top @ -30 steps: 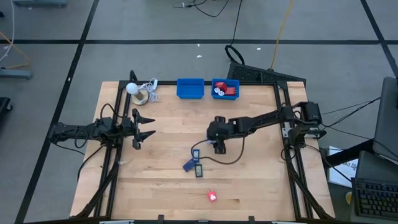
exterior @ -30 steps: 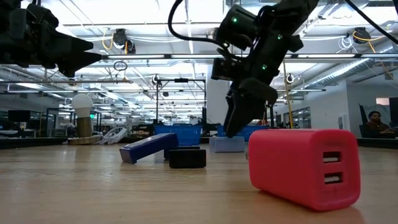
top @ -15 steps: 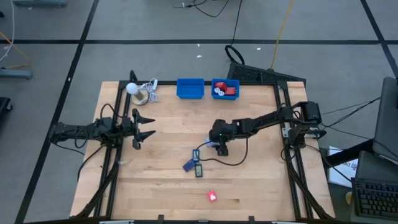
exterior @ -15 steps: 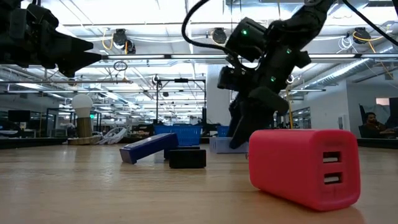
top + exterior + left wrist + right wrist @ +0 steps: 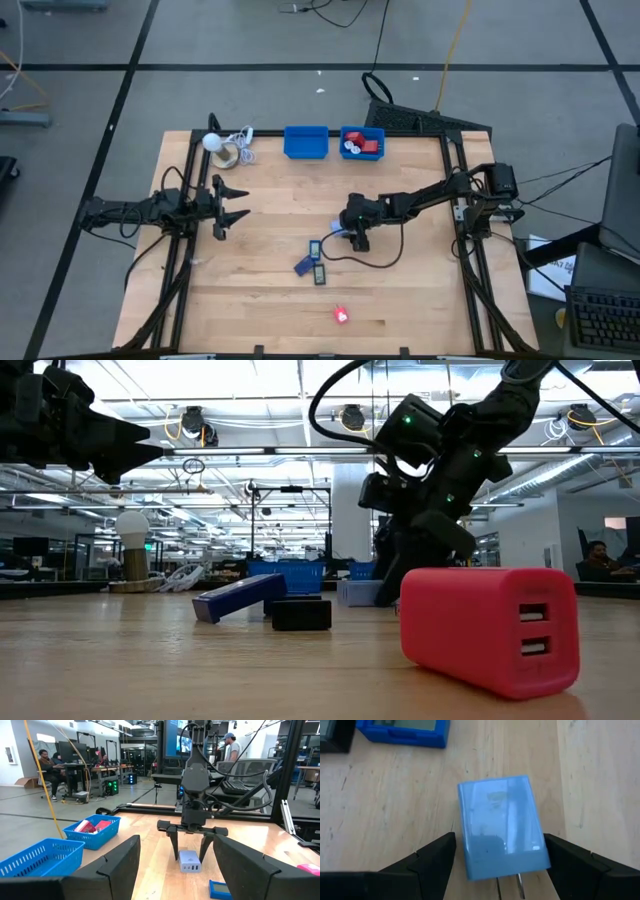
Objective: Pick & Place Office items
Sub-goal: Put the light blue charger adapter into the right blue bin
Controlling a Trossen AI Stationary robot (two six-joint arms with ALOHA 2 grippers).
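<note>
A light blue block (image 5: 500, 827) lies flat on the wooden table, prongs toward the camera in the right wrist view. My right gripper (image 5: 190, 856) is open and points down over it, one finger on either side, with small gaps showing. Just nearer lie two dark blue rectangles (image 5: 314, 247) (image 5: 303, 265) and a small dark piece (image 5: 320, 272). A red block (image 5: 342, 315) rests close to the near edge and fills the low view's foreground (image 5: 490, 628). My left gripper (image 5: 243, 203) waits open at the table's left.
Two blue bins stand at the far edge; the left one (image 5: 306, 142) shows nothing inside, and the right one (image 5: 362, 142) holds red and white pieces. A white ball with a coiled cord (image 5: 222, 146) sits at the far left corner. People sit at desks beyond the table.
My right gripper has come down and shifted a little toward the near edge, settling over the light blue block. The block and the other pieces have stayed where they were.
</note>
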